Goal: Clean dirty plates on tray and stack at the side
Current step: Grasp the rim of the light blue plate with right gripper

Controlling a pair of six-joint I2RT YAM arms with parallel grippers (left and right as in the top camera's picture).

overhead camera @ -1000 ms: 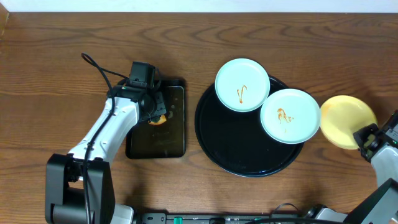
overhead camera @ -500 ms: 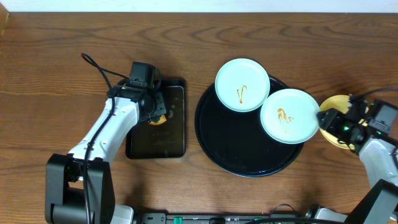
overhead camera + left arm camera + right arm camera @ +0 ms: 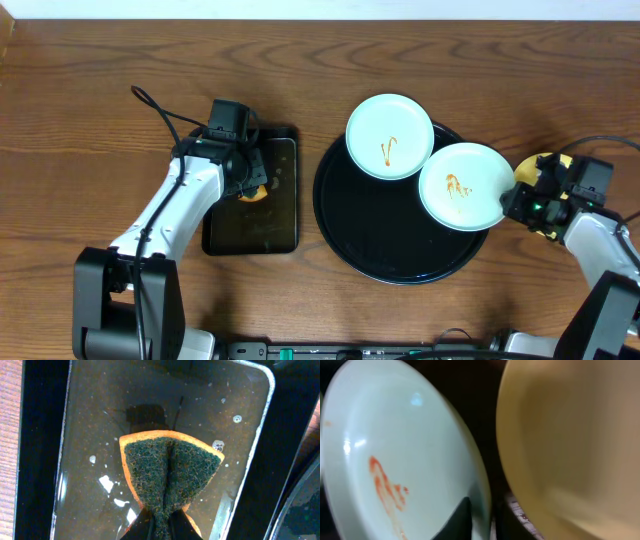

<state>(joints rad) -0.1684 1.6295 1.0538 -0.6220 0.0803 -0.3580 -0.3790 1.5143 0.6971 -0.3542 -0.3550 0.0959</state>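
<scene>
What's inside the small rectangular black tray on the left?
The rectangular tray holds an orange sponge with a dark green scrub face, pinched by the left gripper, over a wet-looking floor with bubbles. The floor beneath the sponge is hidden.

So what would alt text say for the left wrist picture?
An orange sponge with a dark green scrubbing face, pinched into a fold by the left gripper, is held over a wet rectangular black tray. Bubbles and white flecks dot it.

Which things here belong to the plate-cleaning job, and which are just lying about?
Job: upper mint plate, right mint plate, yellow plate, round tray, sponge, rectangular tray.
Lying about: nothing.
</scene>
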